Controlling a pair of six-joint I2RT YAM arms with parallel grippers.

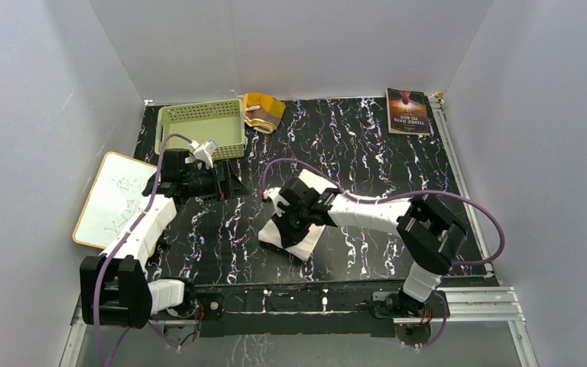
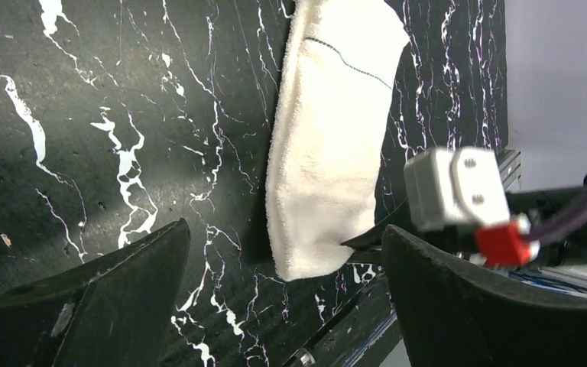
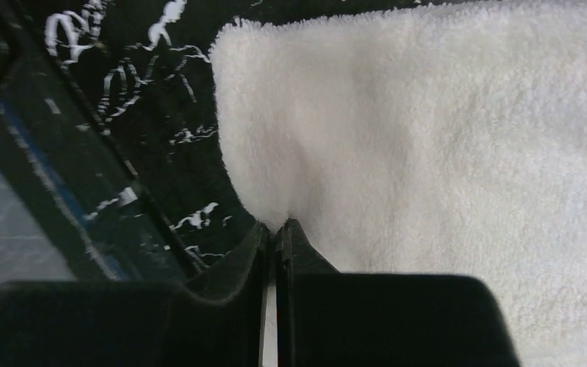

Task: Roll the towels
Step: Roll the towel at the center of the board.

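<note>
- Right gripper (image 3: 277, 229), pressed together, pinches the edge of the white towel (image 3: 428, 153): the rolling seems to begin.
- Left gripper (image 2: 284, 229) stands spread near that towel.
- Next, I judge: curl this edge inward.

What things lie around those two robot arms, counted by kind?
Towels: 2, the white towel and the brown and orange towel
Baskets: 1, the green basket
Boards: 1, the whiteboard
Books: 1, the book
Total: 5
</note>
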